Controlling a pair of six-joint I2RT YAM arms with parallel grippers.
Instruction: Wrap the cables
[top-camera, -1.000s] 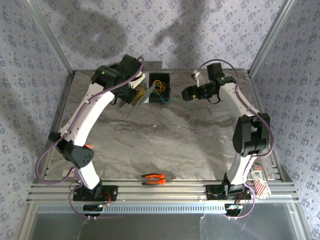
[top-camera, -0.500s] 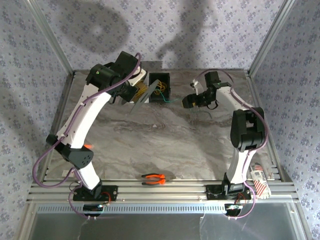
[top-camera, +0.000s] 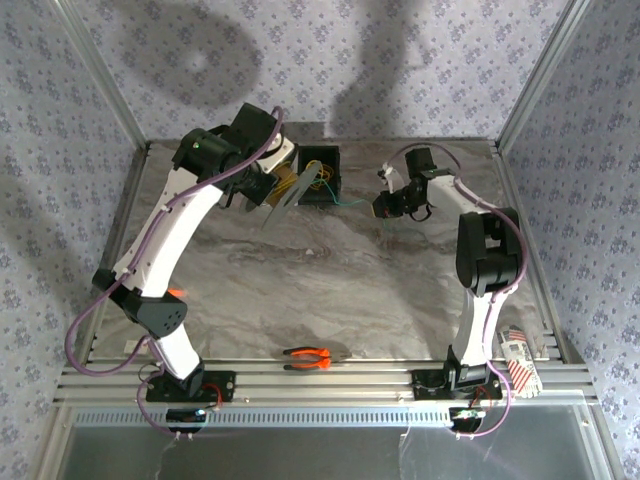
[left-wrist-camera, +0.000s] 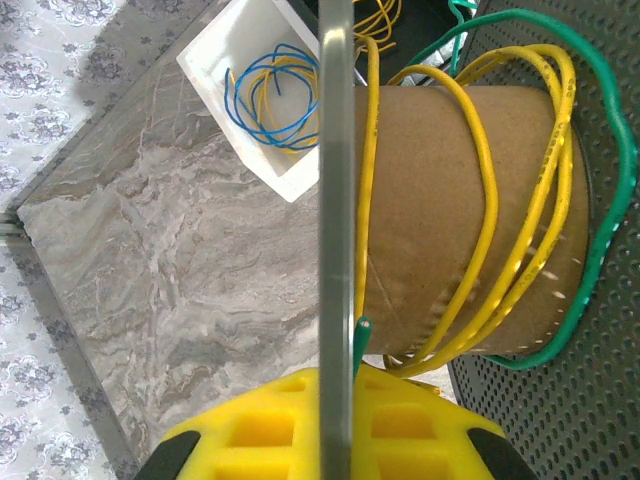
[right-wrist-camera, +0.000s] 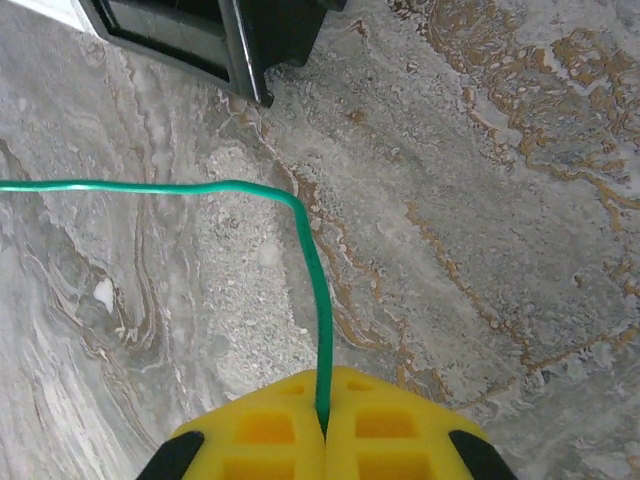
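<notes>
Cables (right-wrist-camera: 316, 290) over grey marbled table (top-camera: 330, 270), lilac floral walls (top-camera: 400, 60) around.

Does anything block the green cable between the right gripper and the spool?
Nothing visible does. The right gripper pinches the green cable, which runs free over bare table, apart from the black box, toward the spool clamped by the left gripper.

Bright, even light is given throughout. Soft shadows are cast on the back wall (top-camera: 200, 60) at 12 o'clock; the near fingers (left-wrist-camera: 250, 430) are slightly blurred.
</notes>
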